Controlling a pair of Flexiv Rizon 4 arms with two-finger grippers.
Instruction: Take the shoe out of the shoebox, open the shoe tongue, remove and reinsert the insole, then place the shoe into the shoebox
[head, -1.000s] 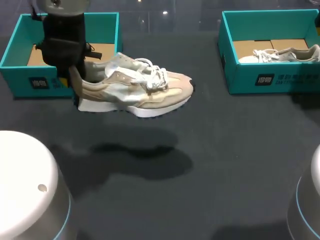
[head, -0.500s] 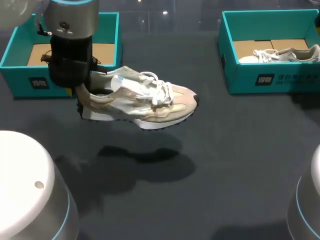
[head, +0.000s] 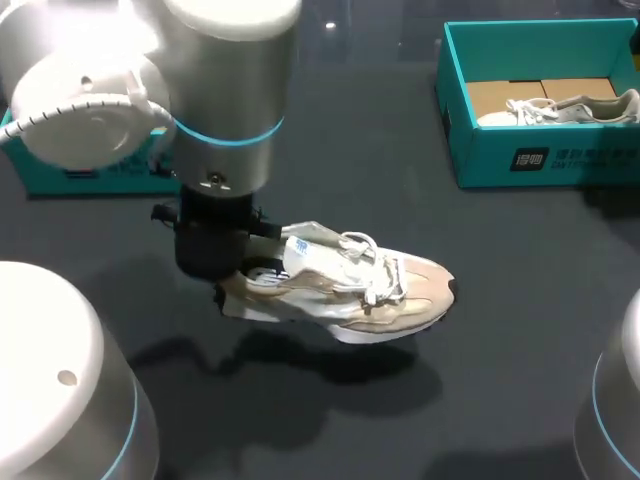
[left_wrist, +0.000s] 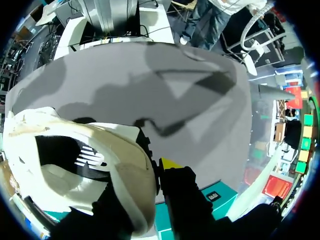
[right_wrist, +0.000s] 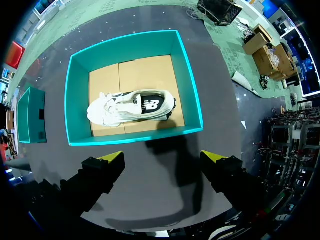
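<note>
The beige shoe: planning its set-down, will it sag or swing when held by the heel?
Probably stiff: pinched only at the heel by the left gripper, the shoe juts out nearly level. Its loose laces would likely flop. Seemingly light: one pinch carries it.

I log the shoe (head: 345, 290) as beige and tan panels over pale grey-white, with white laces and white sole; its insole (left_wrist: 75, 157) black with white marks. Right box (head: 480, 165): teal walls, tan cardboard floor. Second shoe (head: 565, 108): white and grey. Surface (head: 480, 330): plain dark charcoal. Left arm (head: 215, 60): silver with a blue ring. Right end effector (right_wrist: 162, 159): black, yellow tips.
</note>
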